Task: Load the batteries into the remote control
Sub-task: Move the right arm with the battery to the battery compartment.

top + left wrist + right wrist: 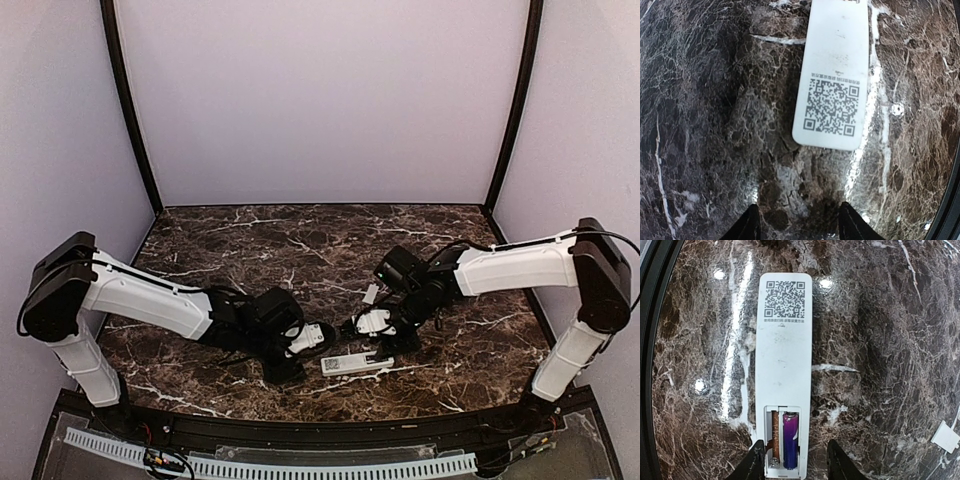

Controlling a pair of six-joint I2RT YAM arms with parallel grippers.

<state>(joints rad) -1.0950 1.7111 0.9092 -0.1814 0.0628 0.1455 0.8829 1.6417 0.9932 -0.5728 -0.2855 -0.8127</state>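
The white remote control lies face down near the front edge, QR label up. In the right wrist view the remote control has its battery bay open at the near end. A purple battery sits in the right slot. The left slot shows a brown strip and a bare spring. My right gripper is open, its jaws standing either side of the bay end; it also shows in the top view. My left gripper is open and empty, just short of the remote's QR end; it also shows in the top view.
A small white battery cover lies on the dark marble table, behind the right gripper. The black table rim runs close in front of the remote. No loose battery shows.
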